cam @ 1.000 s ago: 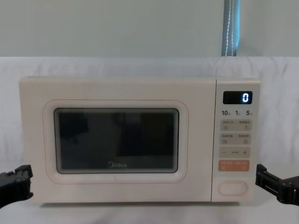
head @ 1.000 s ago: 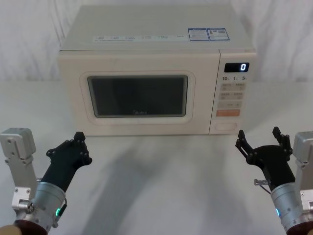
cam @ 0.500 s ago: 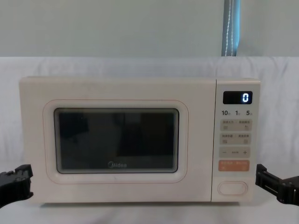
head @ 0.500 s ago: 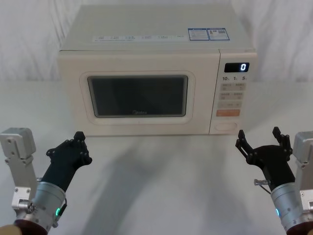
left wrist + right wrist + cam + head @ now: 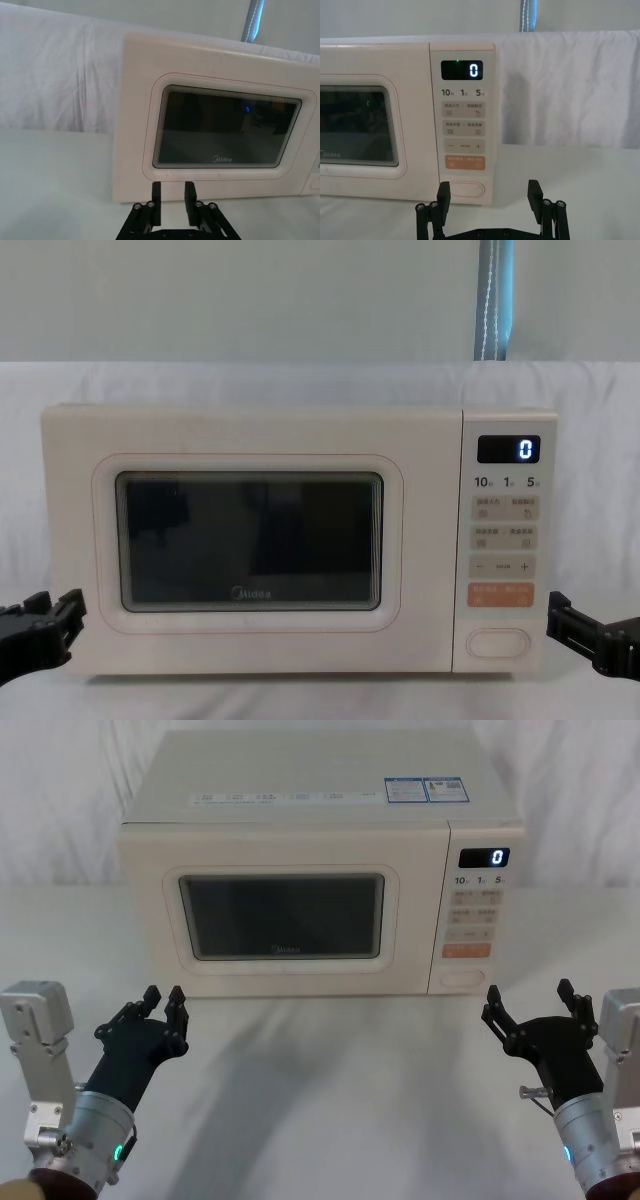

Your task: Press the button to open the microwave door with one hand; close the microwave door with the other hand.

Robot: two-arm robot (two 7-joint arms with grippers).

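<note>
The cream microwave stands at the middle of the table with its door closed flush; the dark window carries the Midea logo. The button is the wide oblong key at the foot of the control strip, below the orange key. My left gripper hovers just before the door's lower left corner, fingers drawn near each other with a narrow empty gap. To the right of the button, and nearer to me, my right gripper hangs wide open, touching nothing.
The black display shows a blue 0. White cloth covers the table and the backdrop. A blue-grey strip hangs behind the microwave. Open table lies between the two arms in front of the oven.
The left gripper's fingers have moved apart to a narrow gap, both tips now pointing at the door. The right gripper and the microwave have not moved.
</note>
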